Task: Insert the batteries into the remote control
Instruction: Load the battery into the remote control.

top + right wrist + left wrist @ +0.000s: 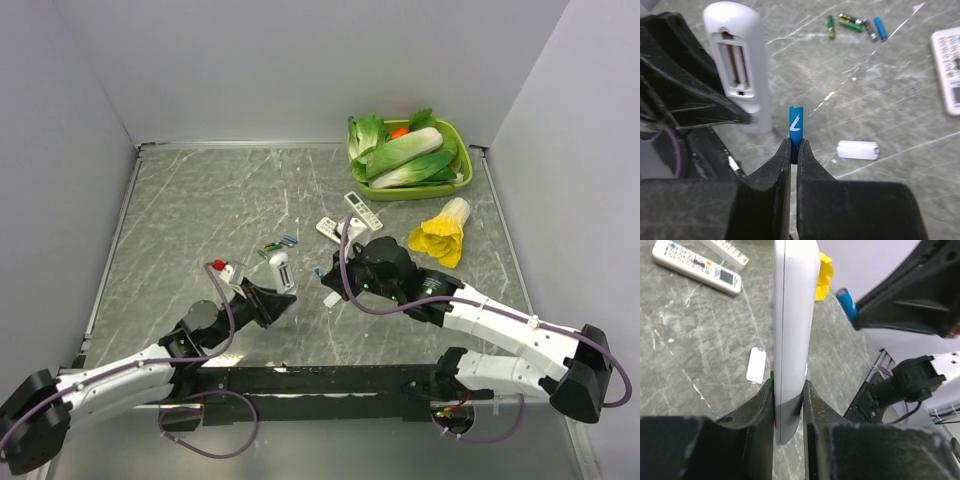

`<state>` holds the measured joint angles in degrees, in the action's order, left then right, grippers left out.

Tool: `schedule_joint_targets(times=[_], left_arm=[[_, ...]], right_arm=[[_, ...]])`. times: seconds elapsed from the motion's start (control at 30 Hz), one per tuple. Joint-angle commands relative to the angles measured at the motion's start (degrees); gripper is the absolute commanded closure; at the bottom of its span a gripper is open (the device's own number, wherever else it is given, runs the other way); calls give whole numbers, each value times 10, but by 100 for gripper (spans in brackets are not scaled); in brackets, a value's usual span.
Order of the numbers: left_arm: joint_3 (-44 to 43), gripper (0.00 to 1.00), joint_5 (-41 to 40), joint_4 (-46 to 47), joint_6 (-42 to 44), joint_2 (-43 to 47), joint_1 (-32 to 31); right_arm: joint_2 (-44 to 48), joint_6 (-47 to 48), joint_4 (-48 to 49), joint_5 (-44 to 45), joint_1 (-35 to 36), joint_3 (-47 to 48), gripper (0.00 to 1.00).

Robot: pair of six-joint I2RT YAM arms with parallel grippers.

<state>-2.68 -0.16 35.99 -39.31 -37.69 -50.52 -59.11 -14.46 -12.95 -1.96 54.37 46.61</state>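
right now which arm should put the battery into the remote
Right: the right gripper is shut on a blue battery near the open compartment of the remote, while the left gripper is occupied clamping that remote.

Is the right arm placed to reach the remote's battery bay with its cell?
Probably yes: the left end effector holds the remote upright, bay uncovered and facing the battery, nothing between.

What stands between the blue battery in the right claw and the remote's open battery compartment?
Nothing visible. The blue battery, pinched in the right claw, faces the open compartment of the remote control across a bare gap. The left claw holds the remote; the cover plate lies on the table, off to the side.
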Motion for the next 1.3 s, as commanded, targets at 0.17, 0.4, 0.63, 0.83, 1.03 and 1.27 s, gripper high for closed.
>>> schedule_joint_targets(times=[0.17, 0.4, 0.63, 0.83, 1.03, 1.27], left_arm=[[25, 99, -25, 184, -61, -119, 2], [26, 99, -12, 237, -88, -164, 2], [52, 99, -15, 316, -144, -222, 2], [58, 99, -12, 367, -192, -244, 2], [53, 99, -19, 353, -204, -231, 0], [45, 99, -34, 306, -245, -200, -7]], right_arm=[[-51, -124, -12, -11, 8, 51, 100], [-94, -162, -33, -11, 25, 101, 100], [-126, -155, -81, 3, 34, 152, 100], [-162, -145, -151, 14, 39, 210, 100], [-185, -140, -182, 16, 50, 252, 100], [-210, -140, -218, 32, 53, 291, 100]])
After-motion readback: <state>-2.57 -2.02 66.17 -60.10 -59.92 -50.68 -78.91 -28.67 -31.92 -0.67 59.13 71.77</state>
